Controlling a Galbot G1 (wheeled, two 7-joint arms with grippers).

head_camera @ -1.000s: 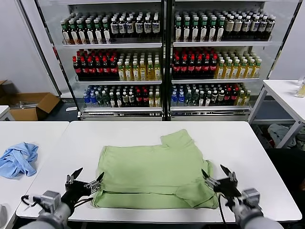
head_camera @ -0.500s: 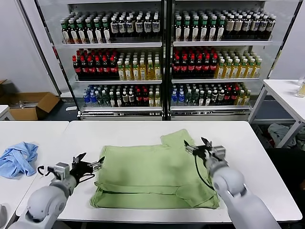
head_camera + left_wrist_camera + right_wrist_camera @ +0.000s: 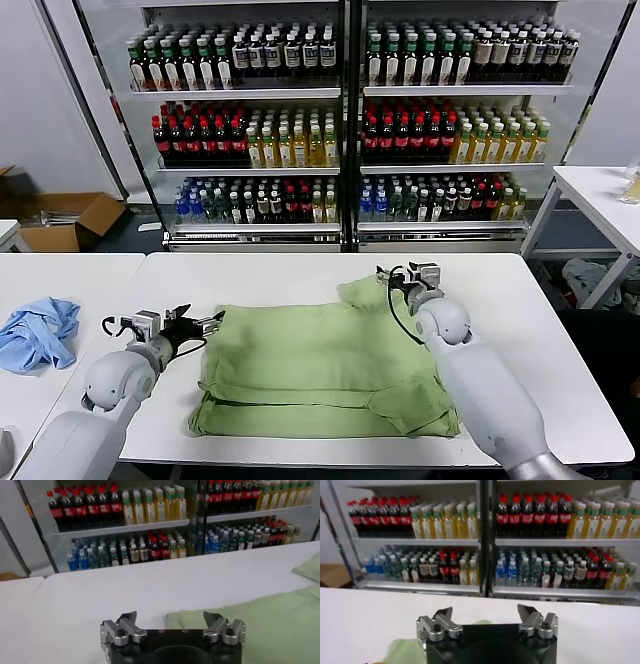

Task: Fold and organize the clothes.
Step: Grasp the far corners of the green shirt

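Spanning most of the view, the white table (image 3: pixel 520 330) is carrying the light green shirt (image 3: pixel 320 370), which is lying plain side up in a partly folded slab, its long axis running left to right across the robot's front. A sleeve (image 3: pixel 372 291) is sticking out at the far right corner, and a fold line is showing along the near edge. Behind stands a drinks cooler (image 3: pixel 345 120) full of bottles; a crumpled blue cloth (image 3: pixel 38 332) is sitting on the neighbouring table to the left, well apart from the work.

Both arms are hovering at the shirt's far corners. The right gripper (image 3: pixel 392 279) is sitting just beside the protruding sleeve, fingers spread wide and empty; its wrist camera is showing green fabric just below the parted fingers. The left gripper (image 3: pixel 205 323) is pointing at the far left corner, likewise spread wide and holding nothing, with the shirt's edge lying just ahead and toward the robot's right. Judging by this, each arm is nearest its own corner, and the right one seems closer to taking hold.
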